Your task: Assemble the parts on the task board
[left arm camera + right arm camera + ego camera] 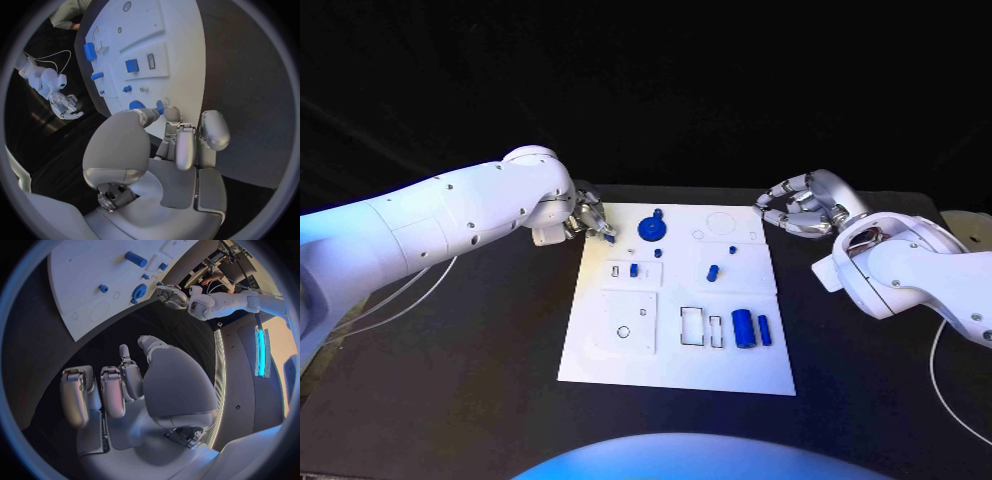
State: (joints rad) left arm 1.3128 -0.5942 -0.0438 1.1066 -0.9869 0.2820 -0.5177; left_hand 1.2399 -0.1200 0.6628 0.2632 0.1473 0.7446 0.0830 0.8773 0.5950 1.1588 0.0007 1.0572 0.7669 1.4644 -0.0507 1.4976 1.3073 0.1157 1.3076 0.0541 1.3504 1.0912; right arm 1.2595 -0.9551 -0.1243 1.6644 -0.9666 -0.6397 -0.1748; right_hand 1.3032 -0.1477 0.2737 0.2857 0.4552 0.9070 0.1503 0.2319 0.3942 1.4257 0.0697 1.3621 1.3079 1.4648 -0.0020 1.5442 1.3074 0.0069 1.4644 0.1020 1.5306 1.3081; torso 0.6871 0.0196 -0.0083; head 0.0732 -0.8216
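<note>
**Clerk:** While the left hand (586, 222) hangs at the far left corner of the task board (678, 360), enter: fingers gathered on a small blue part (609, 239), pinched at the tips just over the board's edge. Beside it, blue round piece (651, 228), seated on the board.

**Checker:** And the right hand (800, 206)?

**Clerk:** Fingers curled in, nothing between them; off the board, over the black table (473, 380) past the far right corner.

**Checker:** Advice for the step?

**Clerk:** Likely placing. Keep the part upright, line it over its seat before letting go, lower slowly.

**Checker:** Differences between views?

**Clerk:** Left wrist view shows the blue part (160, 106) against the fingertips (171, 114); head view also lays out the near blue cylinders (744, 328) and empty outlines.
</note>
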